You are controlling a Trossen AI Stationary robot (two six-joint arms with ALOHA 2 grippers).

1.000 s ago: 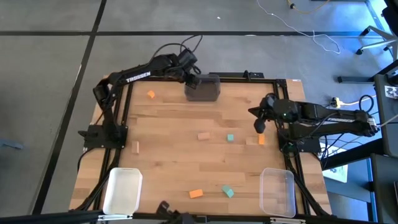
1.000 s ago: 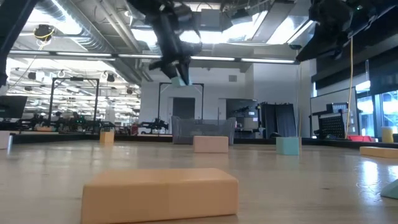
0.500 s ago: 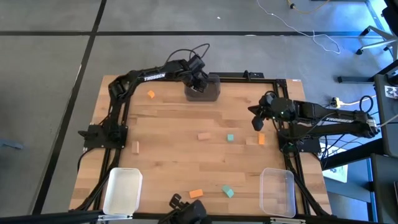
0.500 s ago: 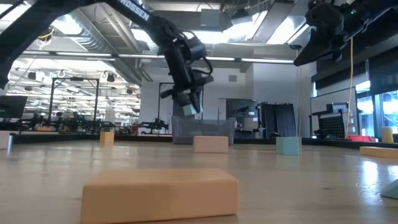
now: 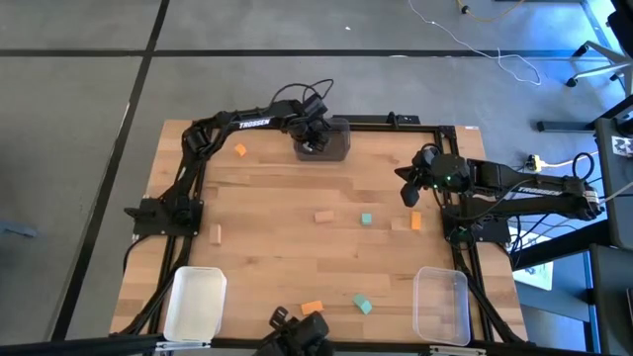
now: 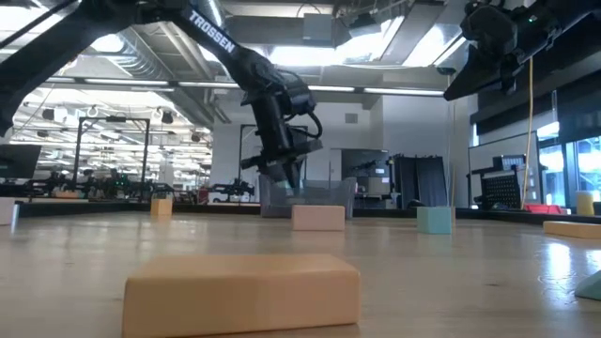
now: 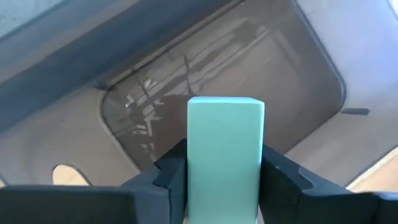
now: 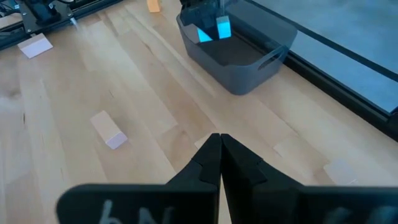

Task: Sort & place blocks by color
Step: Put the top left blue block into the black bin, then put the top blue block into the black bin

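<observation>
A teal block (image 7: 225,143) is between the fingers of my left gripper (image 7: 225,171), which reaches down into the dark grey bin (image 5: 336,148) at the middle of the table's far edge. The right wrist view shows the same block (image 8: 222,28) in the bin's mouth. My right gripper (image 8: 219,146) is shut and holds nothing. It hovers near the table's right edge (image 5: 410,198). Loose blocks lie flat on the table: orange (image 5: 240,150), tan (image 5: 323,216), teal (image 5: 366,219), orange (image 5: 415,222), tan (image 5: 217,233), orange (image 5: 312,308) and teal (image 5: 362,304). My left gripper pinches the teal block by its two long sides (image 7: 193,177) between its two fingers (image 7: 169,174). The fingers slant down from above and lie along the block. The block's free end points down into the grey bin. Whether it touches the bin's floor I cannot tell.
A white bin (image 5: 194,302) stands at the near left corner and a clear bin (image 5: 441,305) at the near right. A dark frame (image 5: 396,123) runs along the table's edges. Bare wood lies open across the table's middle and left.
My left gripper has gone down and a little toward the table's near right, carrying the teal block from above the grey bin into its mouth. My right gripper has stayed where it was.
</observation>
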